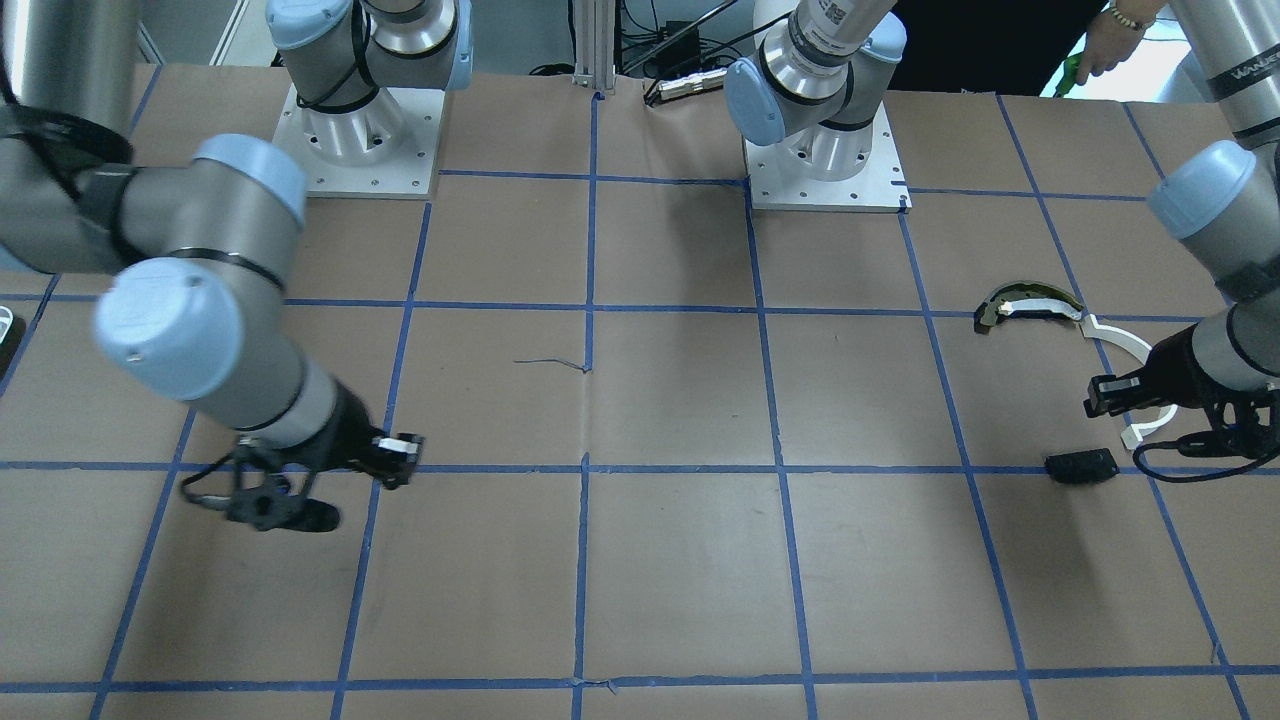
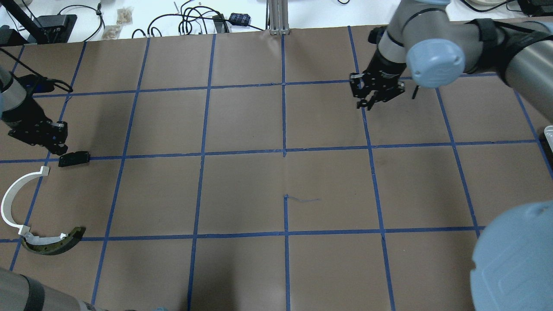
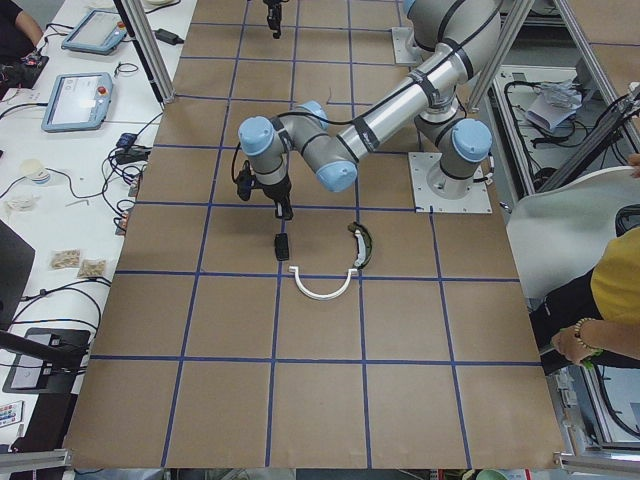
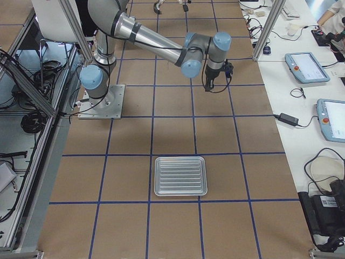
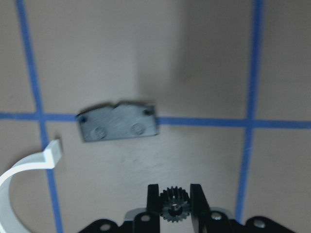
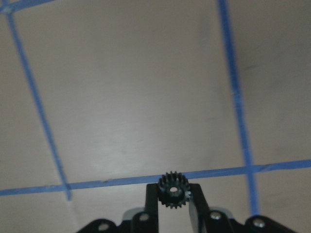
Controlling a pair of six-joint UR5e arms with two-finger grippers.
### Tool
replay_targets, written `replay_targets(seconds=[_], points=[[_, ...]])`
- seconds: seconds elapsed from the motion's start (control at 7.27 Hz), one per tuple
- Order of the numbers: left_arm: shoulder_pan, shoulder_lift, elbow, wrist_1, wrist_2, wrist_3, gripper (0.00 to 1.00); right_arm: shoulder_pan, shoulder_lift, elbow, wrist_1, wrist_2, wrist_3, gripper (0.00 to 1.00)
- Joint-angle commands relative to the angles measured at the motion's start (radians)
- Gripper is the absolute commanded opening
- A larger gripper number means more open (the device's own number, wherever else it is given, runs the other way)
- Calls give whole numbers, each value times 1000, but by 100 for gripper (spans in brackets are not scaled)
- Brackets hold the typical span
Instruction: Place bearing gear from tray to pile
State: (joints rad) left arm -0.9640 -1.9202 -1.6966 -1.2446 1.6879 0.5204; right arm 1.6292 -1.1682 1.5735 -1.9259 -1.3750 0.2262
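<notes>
In the left wrist view my left gripper is shut on a small black bearing gear, well above the table beside the pile. The pile holds a flat black plate, a thin white arc and a dark-and-cream curved piece. In the overhead view the left gripper hovers right by the black plate. My right gripper is shut on a second black gear over bare brown paper, far from the pile.
A ribbed metal tray lies on the table at the robot's right end, with nothing showing in it. Blue tape lines grid the brown paper. Both arm bases stand at the robot's side. Side tables hold tablets and cables.
</notes>
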Motion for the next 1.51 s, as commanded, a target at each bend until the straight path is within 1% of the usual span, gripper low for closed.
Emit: replay_targets(seconds=[0.0,0.14,0.28,0.41,0.55,0.69,0.83,0.96,1.1,1.24,1.38], points=[[108,-35,-79,25,-8,56,0,252,69,-1,-82,50,321,0],[117,-60,-101,95,-2,73,0,311,119,12,-125,30,402,0],[137,-75,-101,111,2,119,0,330,133,40,-143,42,435,0],[152,-97,-100,119,0,141,0,331,130,54,-139,43,476,2],[151,-105,-92,122,-4,136,0,331,137,56,-137,42,469,20],[151,-105,-93,122,-4,141,0,327,142,59,-142,28,464,50],[151,-102,-98,122,-1,145,0,318,131,47,-131,25,469,99],[151,-103,-100,119,-4,145,46,267,87,33,-125,30,461,100],[149,-102,-100,116,-10,142,86,170,35,16,-61,36,377,100],[149,-100,-98,114,-7,138,100,70,-43,13,56,18,141,100],[146,-92,-97,106,-5,132,100,-34,-115,13,120,-65,-80,100]])
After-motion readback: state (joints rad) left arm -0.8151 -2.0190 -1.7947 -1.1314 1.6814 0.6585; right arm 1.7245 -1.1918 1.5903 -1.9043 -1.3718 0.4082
